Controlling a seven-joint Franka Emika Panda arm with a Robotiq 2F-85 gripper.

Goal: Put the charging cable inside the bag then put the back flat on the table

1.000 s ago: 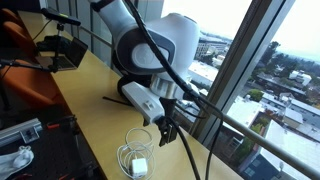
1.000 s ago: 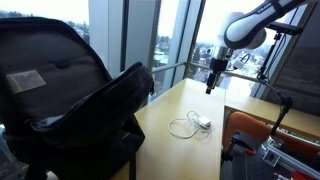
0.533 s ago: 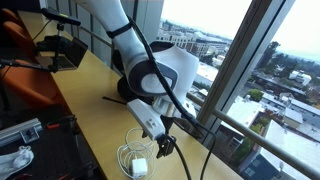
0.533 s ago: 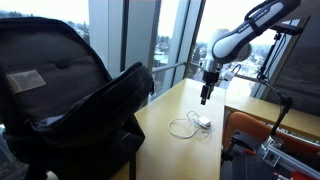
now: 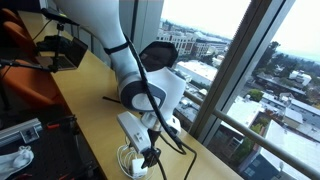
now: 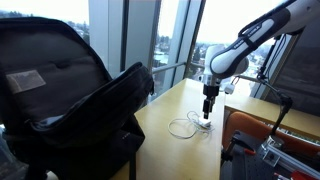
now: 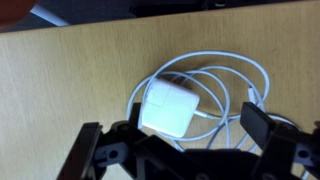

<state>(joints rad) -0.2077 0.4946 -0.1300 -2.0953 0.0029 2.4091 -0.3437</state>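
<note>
The charging cable (image 7: 228,84) lies coiled on the tan table (image 7: 70,70), with its white square power brick (image 7: 170,104) inside the loops. My gripper (image 7: 172,128) hangs open just above the brick, one finger on each side and nothing held. In both exterior views the gripper (image 5: 150,157) (image 6: 207,112) points down over the cable (image 5: 133,160) (image 6: 188,125) near the table's window end. The bag (image 6: 70,95), a large black backpack, stands upright and gaping open at the other end of the table (image 6: 170,135), well away from the gripper.
A glass window wall (image 5: 230,90) runs close along the table's far edge. An orange chair (image 5: 28,80) and black equipment (image 5: 60,50) stand by one end. A stand (image 6: 280,110) and a red case (image 6: 285,150) sit beside the table.
The arm has come down from well above the table to just over the coiled cable. The jaws have stayed open; cable and bag have not moved.
</note>
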